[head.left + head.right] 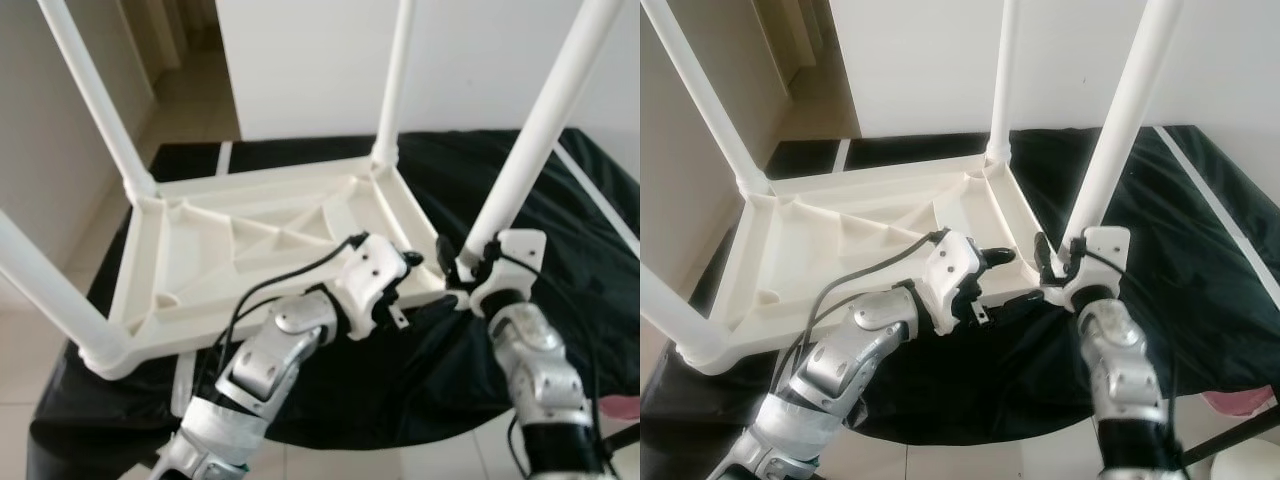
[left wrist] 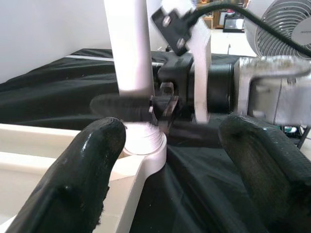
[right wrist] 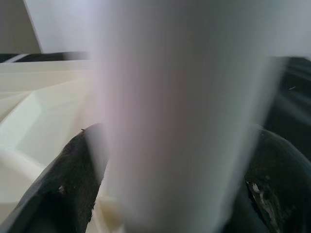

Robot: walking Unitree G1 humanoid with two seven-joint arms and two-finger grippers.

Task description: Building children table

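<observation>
Lying upside down on a black cloth [image 1: 560, 250], the white children's table [image 1: 250, 250] points its legs upward. The right tool [image 1: 468, 270] has its open fingers around the near-right leg [image 1: 525, 150] just above its socket. The left tool [image 2: 165, 141], fingers [image 2: 82, 170] spread, hovers just left of that corner.

A blurred white plastic table leg [image 3: 182, 121] stands upright and very close between the right gripper's [image 3: 180, 194] 2 black fingers [image 3: 63, 189], with the cream ribbed tabletop underside [image 3: 43, 107] just behind.
</observation>
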